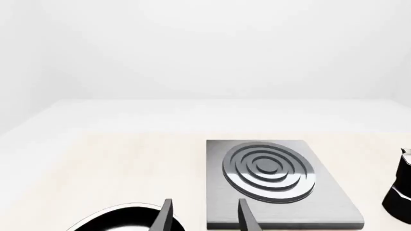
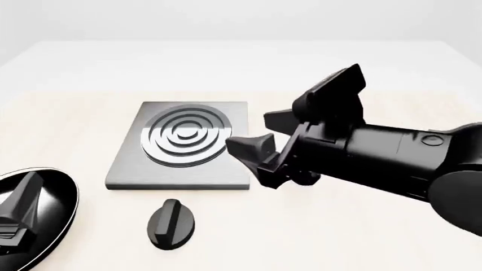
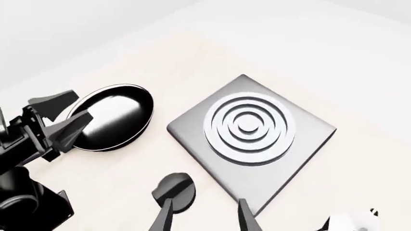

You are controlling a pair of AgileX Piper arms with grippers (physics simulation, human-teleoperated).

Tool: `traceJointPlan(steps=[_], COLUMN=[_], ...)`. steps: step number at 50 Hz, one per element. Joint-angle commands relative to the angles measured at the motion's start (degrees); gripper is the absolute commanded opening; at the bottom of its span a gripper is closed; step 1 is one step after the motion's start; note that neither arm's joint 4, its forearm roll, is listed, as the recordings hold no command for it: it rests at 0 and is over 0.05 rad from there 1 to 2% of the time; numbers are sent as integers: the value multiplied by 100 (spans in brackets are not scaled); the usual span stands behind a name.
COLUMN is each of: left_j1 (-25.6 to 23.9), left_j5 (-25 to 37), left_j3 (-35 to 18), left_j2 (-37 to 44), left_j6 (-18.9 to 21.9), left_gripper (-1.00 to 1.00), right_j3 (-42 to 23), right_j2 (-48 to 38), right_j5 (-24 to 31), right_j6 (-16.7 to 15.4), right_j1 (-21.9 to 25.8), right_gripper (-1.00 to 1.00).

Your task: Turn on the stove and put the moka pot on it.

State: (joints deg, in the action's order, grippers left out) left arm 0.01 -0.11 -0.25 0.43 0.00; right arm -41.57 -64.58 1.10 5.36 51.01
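Right pincer (image 3: 204,216) open, empty, above stove's right edge — stove (image 3: 251,139) unlit. Risk: my fingers straddle off-centre and slip without turning it.

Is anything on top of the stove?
No. The stove and its burner rings are bare. The moka pot stands beside it; in the front view the right arm hides it.

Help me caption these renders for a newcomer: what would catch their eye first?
The big black right arm dominates the front view, reaching in from the right with its hand open above the stove's right edge. The stove's shiny ringed burner sits mid-table, with the black oval knob just in front of it. At far left the left hand hangs above a round black frying pan.
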Motion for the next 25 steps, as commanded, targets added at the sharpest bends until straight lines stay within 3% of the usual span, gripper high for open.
traceJointPlan(steps=[1, 16, 25], left_j1=[0, -1, -1], left_j5=[0, 0, 0], left_j3=[0, 0, 0], left_j2=[-1, 0, 2], left_j6=[-3, 0, 2], left_gripper=[100, 100, 100], right_j3=[-497, -512, -518], right_j2=[-688, -1253, -1529], right_j5=[188, -400, -634], right_j6=[135, 94, 29], right_j1=[155, 591, 563], right_gripper=[100, 100, 100])
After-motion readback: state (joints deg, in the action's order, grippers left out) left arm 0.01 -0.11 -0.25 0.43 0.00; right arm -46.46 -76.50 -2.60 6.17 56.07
